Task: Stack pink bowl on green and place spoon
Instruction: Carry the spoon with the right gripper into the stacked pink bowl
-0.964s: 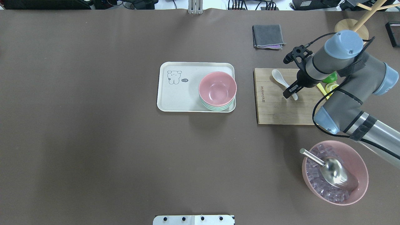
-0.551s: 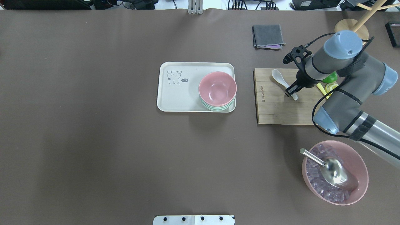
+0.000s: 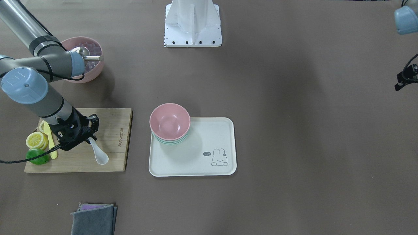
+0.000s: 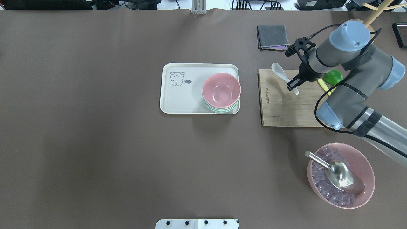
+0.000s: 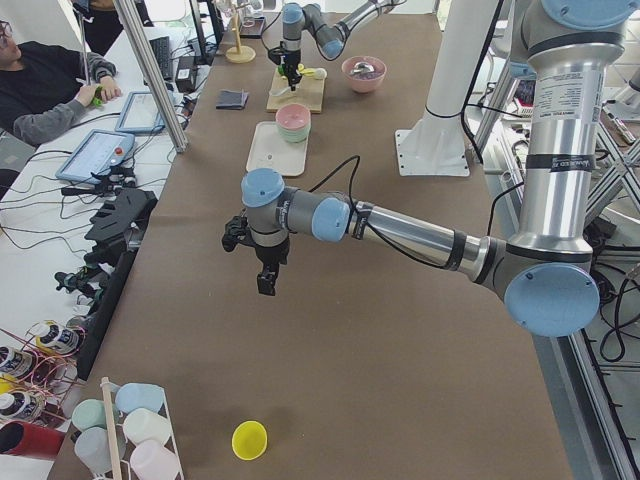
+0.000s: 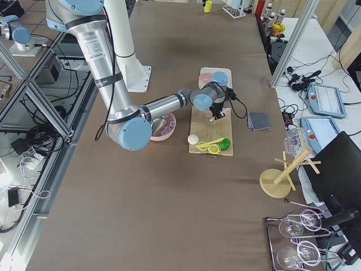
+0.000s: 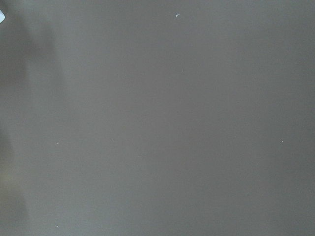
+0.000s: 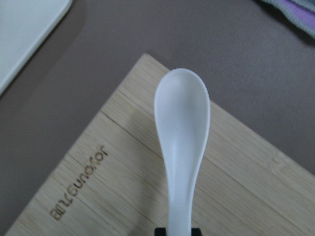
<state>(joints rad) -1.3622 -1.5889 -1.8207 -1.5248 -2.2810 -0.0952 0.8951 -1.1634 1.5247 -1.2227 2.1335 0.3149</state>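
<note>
The pink bowl (image 4: 221, 90) sits nested on the green bowl (image 4: 222, 110) at the right end of the white tray (image 4: 182, 95); the stack also shows in the front view (image 3: 169, 121). My right gripper (image 4: 293, 85) is shut on the handle of the white spoon (image 4: 279, 72) and holds it a little above the wooden board (image 4: 281, 108). The right wrist view shows the spoon (image 8: 182, 132) scoop up, over the board's corner. My left gripper (image 5: 265, 280) hangs over bare table far from the tray; it is open.
A large pink bowl (image 4: 367, 165) of ice cubes with a metal scoop (image 4: 341, 176) stands near the right front. A lime (image 4: 333, 76) and lemon slices (image 3: 35, 140) lie on the board. A folded grey cloth (image 4: 272, 36) lies beyond the board.
My right gripper closed on the spoon's handle and lifted it off the board, moving it up and toward the far edge. The bowls and tray have not moved.
</note>
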